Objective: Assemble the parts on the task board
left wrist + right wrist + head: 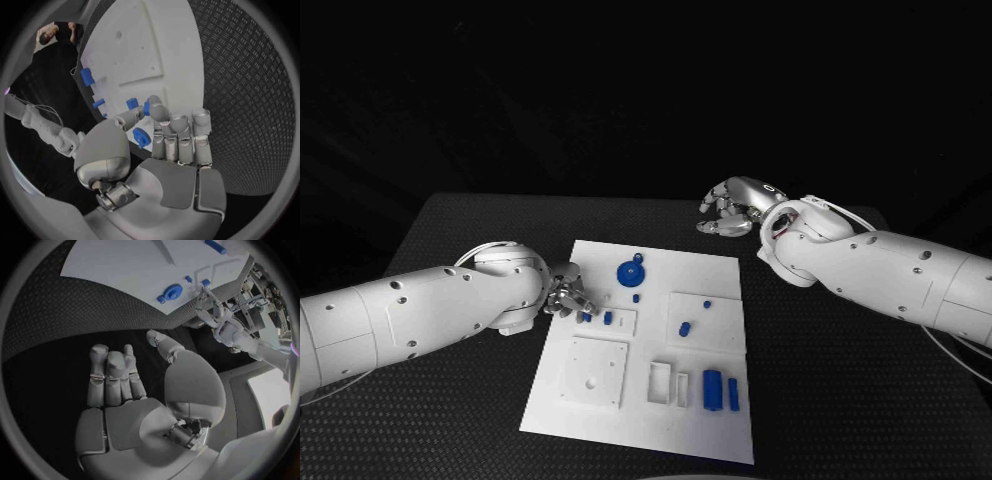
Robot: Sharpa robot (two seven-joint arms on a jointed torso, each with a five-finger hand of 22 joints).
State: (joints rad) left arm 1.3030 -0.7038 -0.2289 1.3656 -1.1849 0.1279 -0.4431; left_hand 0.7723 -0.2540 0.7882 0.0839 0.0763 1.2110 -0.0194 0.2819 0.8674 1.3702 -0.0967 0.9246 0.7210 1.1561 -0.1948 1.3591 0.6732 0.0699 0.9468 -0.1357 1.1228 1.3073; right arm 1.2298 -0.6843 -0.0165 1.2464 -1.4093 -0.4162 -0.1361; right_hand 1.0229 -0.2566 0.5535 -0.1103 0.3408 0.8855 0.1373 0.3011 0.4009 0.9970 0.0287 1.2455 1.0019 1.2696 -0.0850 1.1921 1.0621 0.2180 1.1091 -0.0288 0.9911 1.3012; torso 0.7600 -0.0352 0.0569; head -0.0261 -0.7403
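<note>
Nearest you, at the lower middle of the head view, the task board [596, 415] lies on the black table [848, 400], and two upright blue bars [720, 389] sit side by side toward its lower right, next to pale rectangular slots [665, 384]. A little further up you see a raised square plate [597, 370] on the board's left side and a small blue peg [685, 328] right of centre. At the board's left edge, mid-frame, your left hand [564, 297] reaches in from the left; in the left wrist view its fingertips [159, 112] are slightly apart above small blue parts [140, 137], holding nothing. Beyond that, a round blue disc part [632, 271] rests near the board's top edge. Farthest off, in the upper right, your right hand [736, 205] hovers above the table past the board's far corner, fingers loosely apart and holding nothing.
</note>
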